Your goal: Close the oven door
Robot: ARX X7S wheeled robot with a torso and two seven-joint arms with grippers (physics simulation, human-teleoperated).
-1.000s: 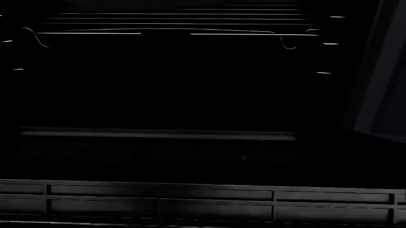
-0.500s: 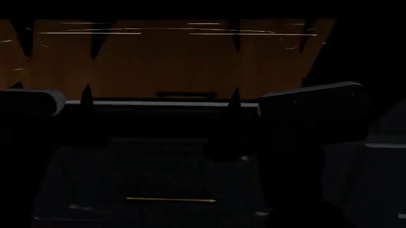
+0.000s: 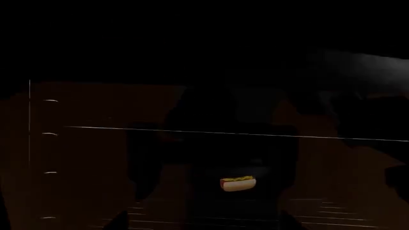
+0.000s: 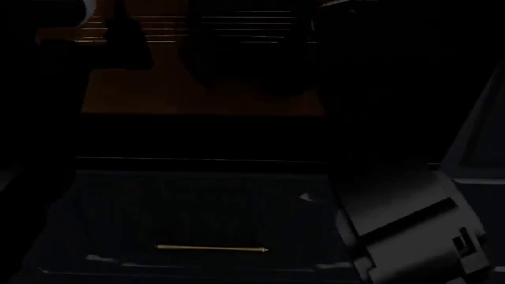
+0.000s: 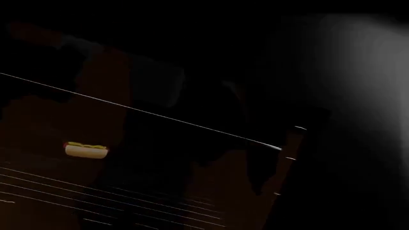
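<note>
Our head view has stayed still in the last half second: the oven door (image 4: 197, 219) is shut or nearly shut, a hot dog (image 3: 238, 183) inside. Closing is done or nearly so; we cannot tell either pincer's state.

We see a hot dog (image 3: 238, 183) lying on a wire rack (image 3: 307, 218) inside the dim orange cavity. In the head view, a drawer front (image 4: 197, 219) carries a short brass handle (image 4: 211, 249).

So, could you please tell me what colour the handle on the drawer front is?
Brass-gold: the thin handle stands out against the dark drawer front, best in the head view.
</note>
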